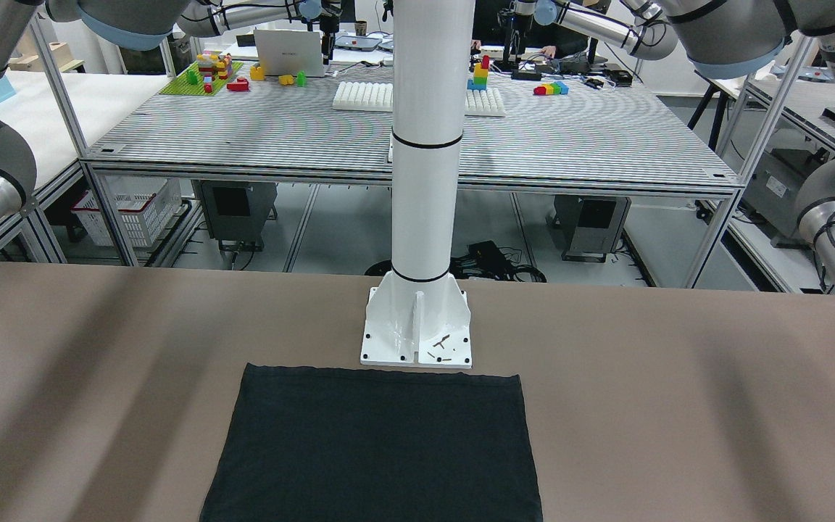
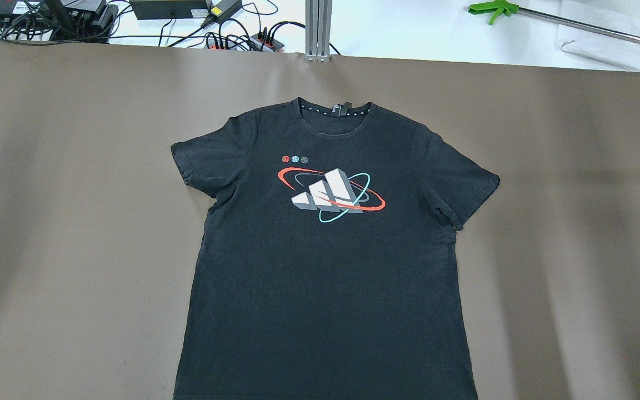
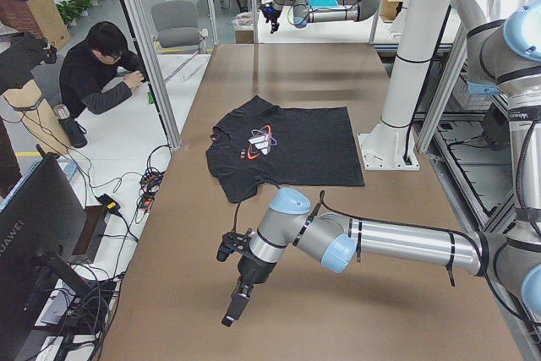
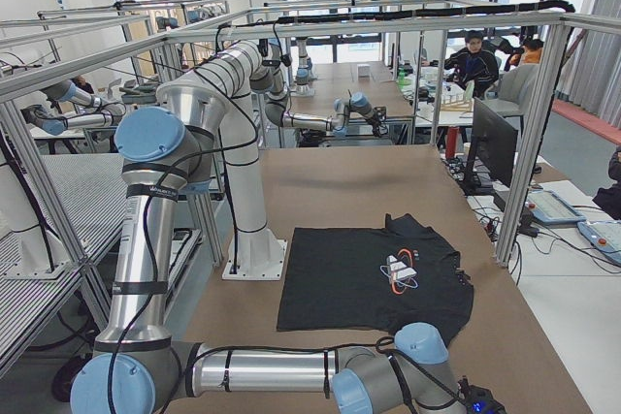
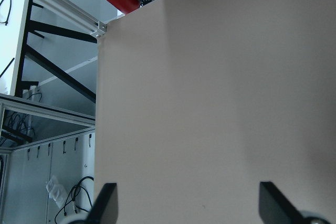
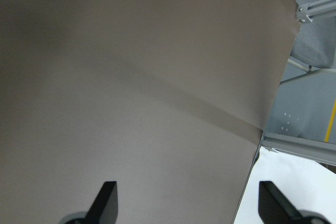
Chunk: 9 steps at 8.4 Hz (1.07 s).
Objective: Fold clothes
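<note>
The clothes are a single black T-shirt (image 2: pixel 325 278) with a red, white and teal print on the chest. It lies flat and face up in the middle of the brown table, collar toward the far edge in the overhead view. Its hem (image 1: pixel 381 377) ends just in front of the white pole's base plate (image 1: pixel 416 333). My left gripper (image 5: pixel 191 205) hangs open over bare table near the left end, well away from the shirt (image 3: pixel 279 145). My right gripper (image 6: pixel 191 203) is open too, above bare table close to the right end's edge. Neither holds anything.
The white pole (image 3: pixel 414 48) stands at the robot's side of the table behind the shirt. Cables and power strips (image 2: pixel 231 33) lie past the far edge, along with a green clamp (image 2: pixel 495 8). A person (image 3: pixel 101 73) sits at a side desk, and a monitor (image 3: pixel 42 234) stands nearby.
</note>
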### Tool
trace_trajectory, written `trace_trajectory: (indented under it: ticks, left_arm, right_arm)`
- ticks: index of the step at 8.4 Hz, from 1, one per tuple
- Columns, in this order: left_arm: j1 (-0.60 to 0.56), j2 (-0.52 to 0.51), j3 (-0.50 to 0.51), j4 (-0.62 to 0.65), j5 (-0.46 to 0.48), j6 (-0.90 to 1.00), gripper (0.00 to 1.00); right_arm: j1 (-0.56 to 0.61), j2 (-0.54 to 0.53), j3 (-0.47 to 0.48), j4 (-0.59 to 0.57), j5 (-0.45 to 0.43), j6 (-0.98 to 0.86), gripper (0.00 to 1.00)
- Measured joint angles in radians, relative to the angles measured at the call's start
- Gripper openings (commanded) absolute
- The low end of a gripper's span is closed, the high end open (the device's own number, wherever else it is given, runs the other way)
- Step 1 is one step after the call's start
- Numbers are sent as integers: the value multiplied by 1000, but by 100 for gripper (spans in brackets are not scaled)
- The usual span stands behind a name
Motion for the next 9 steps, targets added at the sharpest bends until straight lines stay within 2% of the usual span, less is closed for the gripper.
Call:
trace_trajectory:
  ticks: [2,5,7,9]
  left_arm:
    - [1,19,4,-61,-57,7,94]
    - [5,14,23,-115,-95,12,94]
    - [6,-29,44,-125,-189,7,94]
    - [5,-73,47,-127,-271,-18,94]
  right_arm:
    - [-2,-4,26,-2,81,41,94]
    - [-5,7,27,-1,130,53,94]
    - [-6,32,26,-2,183,85,94]
    - [-28,82,33,1,249,195,94]
